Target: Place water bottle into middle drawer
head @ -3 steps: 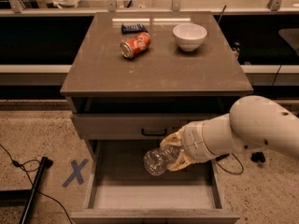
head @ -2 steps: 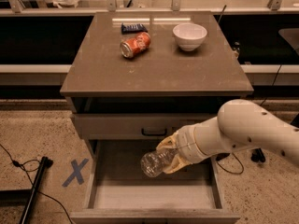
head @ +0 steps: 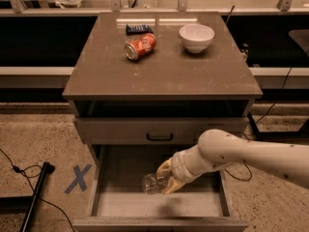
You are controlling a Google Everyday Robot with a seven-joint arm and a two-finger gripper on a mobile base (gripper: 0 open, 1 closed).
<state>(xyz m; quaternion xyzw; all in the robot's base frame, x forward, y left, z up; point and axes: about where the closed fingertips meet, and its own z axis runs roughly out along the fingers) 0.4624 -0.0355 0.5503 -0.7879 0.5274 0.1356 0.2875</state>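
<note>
**Bottle inside the drawer, release still to come**

At far left, a blue cross of tape (head: pixel 77 178) marks the floor beside the cabinet. On the worktop (head: pixel 96 76) we see the orange soda can (head: pixel 140 46) lying on its side; it plays no part here. Below, the middle drawer (head: pixel 145 208) stands pulled out. The water bottle (head: pixel 152 182) lies tilted within the drawer's walls, low over its pale floor; we cannot tell whether it touches. Just to its right, the claw (head: pixel 167 177) is clamped around the bottle's right end. A white bowl (head: pixel 196 36) sits farther right on the worktop, and the arm (head: pixel 241 153) reaches in from the right. We judge the carrying done. What is left is to set the bottle down, let go and draw clear.
</note>
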